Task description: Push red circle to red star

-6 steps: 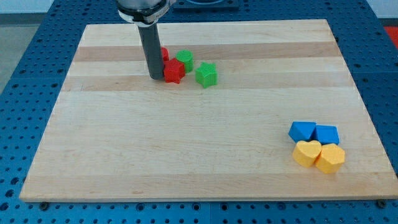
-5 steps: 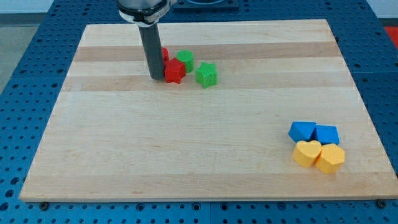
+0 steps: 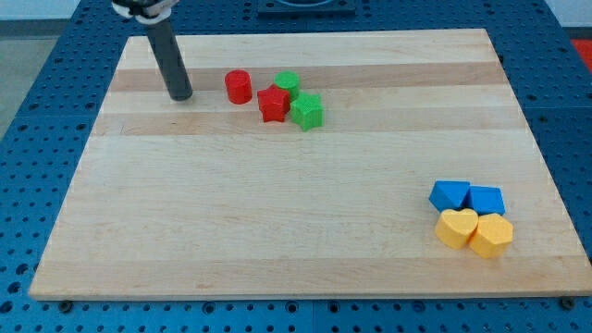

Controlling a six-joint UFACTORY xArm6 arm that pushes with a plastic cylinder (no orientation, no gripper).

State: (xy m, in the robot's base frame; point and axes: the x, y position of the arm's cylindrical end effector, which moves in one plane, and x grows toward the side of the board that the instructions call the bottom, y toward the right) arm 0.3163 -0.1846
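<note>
The red circle point(image 3: 239, 86) stands on the wooden board near the view's top, left of centre. The red star point(image 3: 273, 104) lies just right of and below it, a small gap apart. The star touches a green star point(image 3: 306, 110) on its right and a green circle point(image 3: 287, 82) above it. My tip point(image 3: 180, 96) rests on the board to the left of the red circle, about a block's width or two away, touching no block.
Two blue blocks point(image 3: 450, 195) point(image 3: 487, 199) and two yellow blocks point(image 3: 456, 228) point(image 3: 491, 236) sit clustered at the view's lower right. The board point(image 3: 277, 213) is ringed by a blue perforated table.
My tip has moved left, away from the red blocks. The red circle is now fully visible, and the red star sits a little further right, against the green blocks.
</note>
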